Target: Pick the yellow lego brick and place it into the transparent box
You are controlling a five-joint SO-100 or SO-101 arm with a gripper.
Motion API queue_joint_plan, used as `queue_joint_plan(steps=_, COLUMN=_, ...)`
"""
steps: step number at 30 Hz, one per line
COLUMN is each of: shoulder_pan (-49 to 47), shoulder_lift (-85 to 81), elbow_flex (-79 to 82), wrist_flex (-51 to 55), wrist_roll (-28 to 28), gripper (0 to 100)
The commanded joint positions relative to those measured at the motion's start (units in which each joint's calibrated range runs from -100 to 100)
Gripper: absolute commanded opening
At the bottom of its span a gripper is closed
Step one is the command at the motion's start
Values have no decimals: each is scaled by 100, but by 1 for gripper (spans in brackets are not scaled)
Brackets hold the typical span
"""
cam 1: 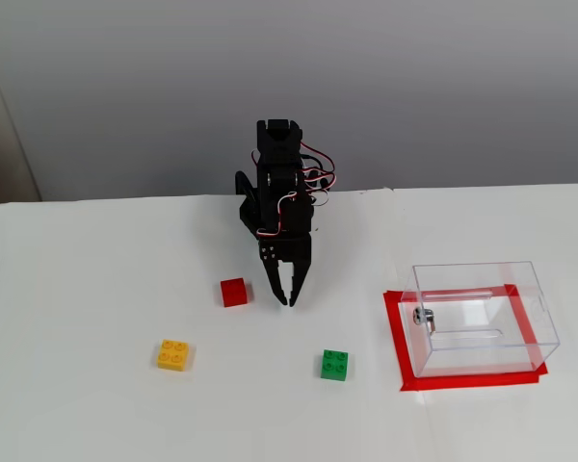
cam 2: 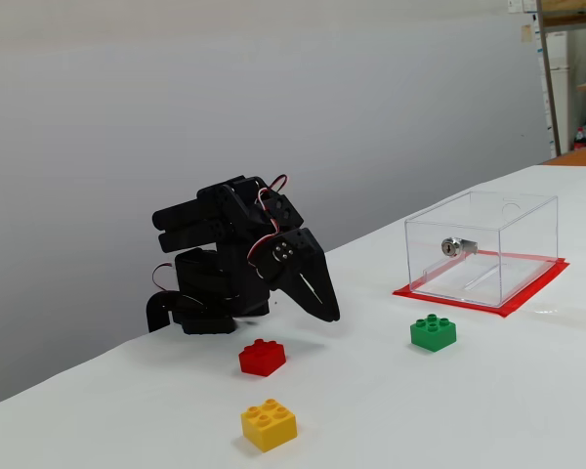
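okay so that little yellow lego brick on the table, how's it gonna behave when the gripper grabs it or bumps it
The small square yellow plastic brick with four studs on top looks rigid, so it should not flex between the fingers. It sits flat and squat on the white table, so a nudge would probably slide it rather than tip or roll it. Its smooth sides may be a bit slippery.

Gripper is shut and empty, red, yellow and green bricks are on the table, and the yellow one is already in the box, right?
Not quite: the yellow brick lies on the table, far from the box, as both fixed views show. The rest holds: gripper shut and empty.
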Motion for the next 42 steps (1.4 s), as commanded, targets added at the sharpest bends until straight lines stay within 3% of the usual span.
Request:
queue_joint_plan(steps=1, shoulder_pan=-6, shoulder_lift=0, elbow_flex=-310, wrist_flex=-53, wrist_roll=-21, gripper=2)
queue_joint_plan(steps=8, shoulder_pan=45, shoulder_lift=314, elbow_flex=-1205, wrist_flex=16, wrist_roll=-16, gripper=2)
queue_joint_plan(steps=19, shoulder_pan=171, shoulder_lift=2291, elbow_flex=-3113, wrist_flex=8, wrist_roll=-16, gripper=2)
queue_joint_plan(steps=29, shoulder_pan=1916, shoulder_lift=3131, elbow_flex=-4849, wrist_flex=695, wrist_roll=47, gripper=2)
queue_joint_plan(steps=36, shoulder_pan=3225, shoulder_lift=3827, elbow_flex=-5726, wrist_flex=1235, wrist_roll=397, gripper=2)
queue_joint_plan(steps=42, shoulder_pan=3831, shoulder_lift=4778, elbow_flex=-6368, wrist_flex=1235, wrist_roll=397, gripper=2)
